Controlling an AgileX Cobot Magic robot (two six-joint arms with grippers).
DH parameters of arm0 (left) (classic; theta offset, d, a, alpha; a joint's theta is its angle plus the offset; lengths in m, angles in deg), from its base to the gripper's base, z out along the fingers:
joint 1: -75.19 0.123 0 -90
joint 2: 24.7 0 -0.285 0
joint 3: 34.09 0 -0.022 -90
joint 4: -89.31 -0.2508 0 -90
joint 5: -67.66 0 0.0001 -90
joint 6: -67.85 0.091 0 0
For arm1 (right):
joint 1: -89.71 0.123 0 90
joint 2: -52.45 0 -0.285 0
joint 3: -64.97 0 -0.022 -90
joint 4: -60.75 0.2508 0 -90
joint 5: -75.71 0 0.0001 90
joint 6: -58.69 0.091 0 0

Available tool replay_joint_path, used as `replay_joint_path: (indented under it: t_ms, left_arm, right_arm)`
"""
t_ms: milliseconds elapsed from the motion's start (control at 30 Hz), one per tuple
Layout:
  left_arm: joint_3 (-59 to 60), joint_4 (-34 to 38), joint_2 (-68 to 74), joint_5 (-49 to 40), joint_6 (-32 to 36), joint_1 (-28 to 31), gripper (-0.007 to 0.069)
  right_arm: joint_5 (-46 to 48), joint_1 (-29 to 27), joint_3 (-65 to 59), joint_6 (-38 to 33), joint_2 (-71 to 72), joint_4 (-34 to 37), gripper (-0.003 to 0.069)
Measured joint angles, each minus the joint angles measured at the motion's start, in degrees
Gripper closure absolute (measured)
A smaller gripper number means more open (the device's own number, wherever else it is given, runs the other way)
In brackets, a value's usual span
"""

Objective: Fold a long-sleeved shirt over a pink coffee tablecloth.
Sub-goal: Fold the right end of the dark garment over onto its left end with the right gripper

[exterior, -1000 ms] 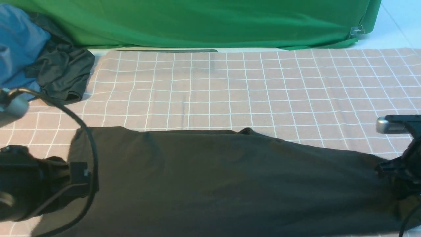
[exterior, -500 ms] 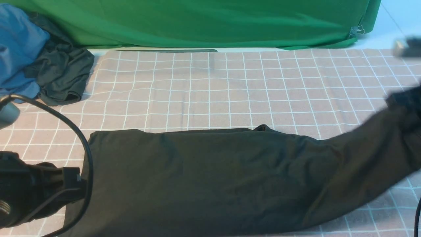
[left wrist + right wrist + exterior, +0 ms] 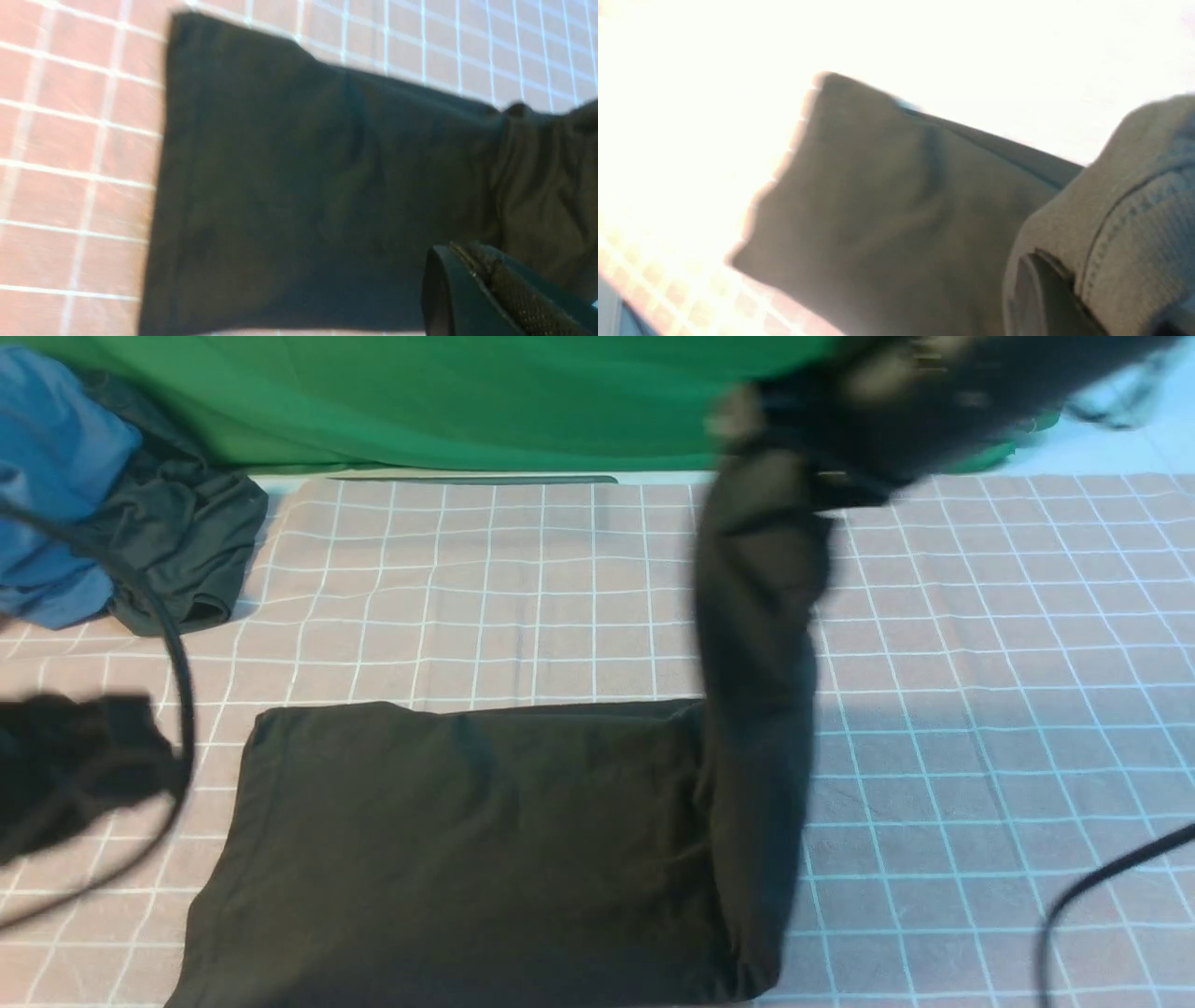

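Right tool (image 3: 784, 439) is clamped on the lifted long-sleeved shirt (image 3: 467, 840) end, left tool (image 3: 121, 756) closed; I'd lay it leftward slowly, edges matched.

The right arm (image 3: 943, 392) reaches high over the far middle, right gripper (image 3: 766, 429) clamped on the shirt (image 3: 467, 849). The left gripper (image 3: 121, 756) sits low left, closed.

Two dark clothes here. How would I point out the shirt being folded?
On the pink checked tablecloth, near the front: the big black long-sleeved shirt lies flat, one end lifted high. The other dark garment is small, bunched against blue cloth far left.
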Motion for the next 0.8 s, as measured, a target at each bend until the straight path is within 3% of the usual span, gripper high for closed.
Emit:
replay_joint_path:
  t_ms: [300, 800]
  left_arm:
    - [-6.0, -4.3, 0.0, -5.6, -1.7, 0.0, 0.0611]
    - [-6.1, -5.6, 0.0, -6.0, -1.8, 0.0, 0.0611]
  right_arm:
    - [-10.1, 11.0, 2.7, 1.4, -10.8, 3.5, 0.0557]
    - [-22.6, 19.3, 2.7, 0.1, -25.9, 11.4, 0.0549]
